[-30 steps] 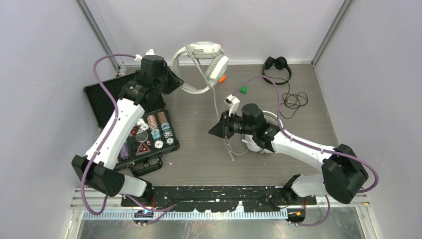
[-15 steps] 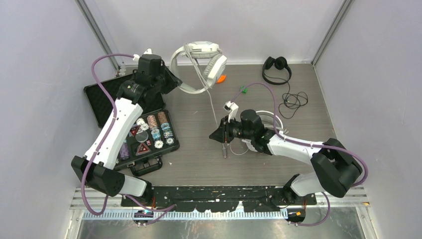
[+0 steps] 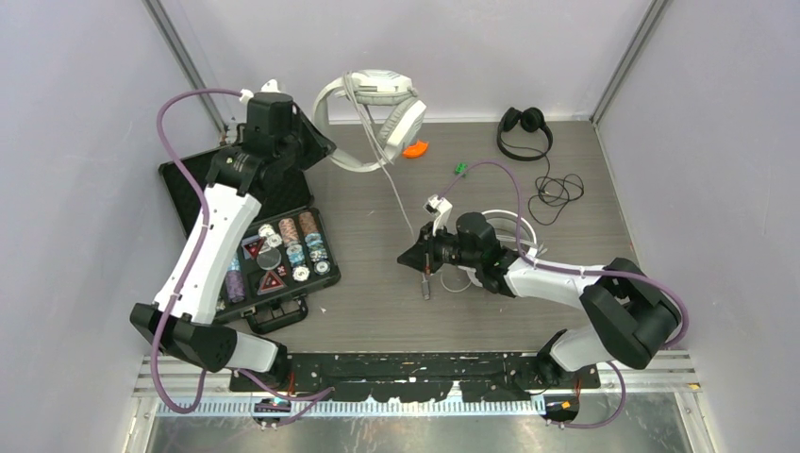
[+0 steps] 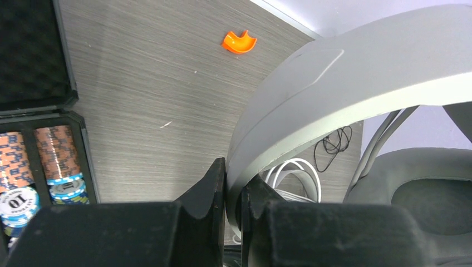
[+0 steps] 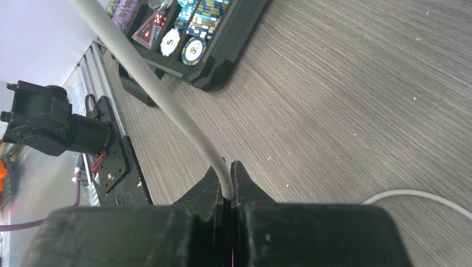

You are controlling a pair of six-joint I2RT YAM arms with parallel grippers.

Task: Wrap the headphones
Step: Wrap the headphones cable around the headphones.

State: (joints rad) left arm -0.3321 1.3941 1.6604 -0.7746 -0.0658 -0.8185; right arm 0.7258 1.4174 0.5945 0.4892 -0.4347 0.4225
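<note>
My left gripper (image 3: 316,151) is shut on the headband of a pale grey over-ear headset (image 3: 377,104) and holds it up at the back centre. The headband fills the left wrist view (image 4: 345,72), pinched between my fingers (image 4: 214,186). Its white cable (image 3: 401,193) runs down to my right gripper (image 3: 412,255), which is shut on it. The cable also shows in the right wrist view (image 5: 161,94), and its plug end (image 3: 425,288) hangs below. A second white headset (image 3: 514,229) lies mostly hidden under my right arm. The small black headset (image 3: 525,125) lies at the back right with its black cable (image 3: 558,192).
An open black case of poker chips (image 3: 283,255) lies at the left, its lid (image 3: 189,193) under my left arm. An orange piece (image 3: 413,148) and a green piece (image 3: 460,169) lie near the headset. Walls close in the back and both sides.
My left gripper has carried the pale grey headset slightly up and to the left. My right gripper has come down a little and closed on the cable.
</note>
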